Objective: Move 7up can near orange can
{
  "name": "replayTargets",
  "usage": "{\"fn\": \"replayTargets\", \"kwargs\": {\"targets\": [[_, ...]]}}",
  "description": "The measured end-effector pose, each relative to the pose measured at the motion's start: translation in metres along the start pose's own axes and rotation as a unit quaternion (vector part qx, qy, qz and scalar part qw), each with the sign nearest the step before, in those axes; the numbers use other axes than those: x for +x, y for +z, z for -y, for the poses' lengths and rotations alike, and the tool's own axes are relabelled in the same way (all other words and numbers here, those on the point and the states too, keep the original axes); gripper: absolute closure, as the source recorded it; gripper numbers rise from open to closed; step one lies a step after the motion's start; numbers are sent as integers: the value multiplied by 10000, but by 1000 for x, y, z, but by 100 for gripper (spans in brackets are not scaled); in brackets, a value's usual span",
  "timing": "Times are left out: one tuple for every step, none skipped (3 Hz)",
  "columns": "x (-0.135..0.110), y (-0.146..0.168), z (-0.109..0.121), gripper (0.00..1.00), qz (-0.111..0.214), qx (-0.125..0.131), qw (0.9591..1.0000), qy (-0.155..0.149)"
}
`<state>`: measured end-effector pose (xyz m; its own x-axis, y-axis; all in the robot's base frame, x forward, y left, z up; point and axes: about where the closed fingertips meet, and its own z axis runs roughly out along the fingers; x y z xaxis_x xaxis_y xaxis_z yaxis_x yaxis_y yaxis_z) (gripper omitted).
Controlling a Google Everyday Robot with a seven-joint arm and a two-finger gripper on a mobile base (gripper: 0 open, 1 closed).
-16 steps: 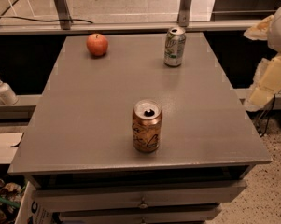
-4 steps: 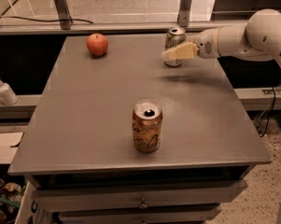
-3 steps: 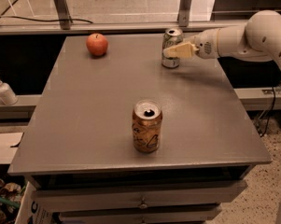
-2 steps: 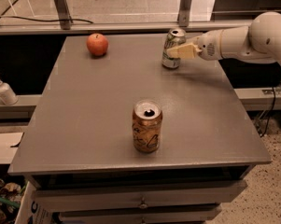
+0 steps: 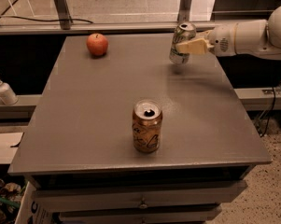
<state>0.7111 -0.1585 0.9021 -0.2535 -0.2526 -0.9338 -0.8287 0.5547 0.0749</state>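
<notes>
The 7up can (image 5: 181, 36), pale silver with green lettering, is at the far right of the grey table (image 5: 84, 111). It is tilted and raised slightly off the surface. My gripper (image 5: 186, 46) reaches in from the right and is shut on the can's side. The orange can (image 5: 147, 126), copper-orange with dark markings and an open silver top, stands upright near the table's front edge, well apart from the 7up can.
A red-orange apple (image 5: 97, 44) lies at the far left of the table. A white pump bottle (image 5: 3, 90) stands on a ledge to the left of the table. Drawers run below the table's front edge. My white arm (image 5: 252, 36) spans the right side.
My gripper came in from the right and closed on the 7up can. The can has since tilted and risen slightly off the table. The orange can and apple have not moved.
</notes>
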Motion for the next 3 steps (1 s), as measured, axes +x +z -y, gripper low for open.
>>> {"fn": "replayTargets", "kwargs": {"targets": [[-22, -25, -28, 100, -16, -410, 9985, -361], [-16, -44, -63, 100, -237, -946, 9924, -754], [3, -59, -94, 100, -476, -1385, 9837, -1044]]}}
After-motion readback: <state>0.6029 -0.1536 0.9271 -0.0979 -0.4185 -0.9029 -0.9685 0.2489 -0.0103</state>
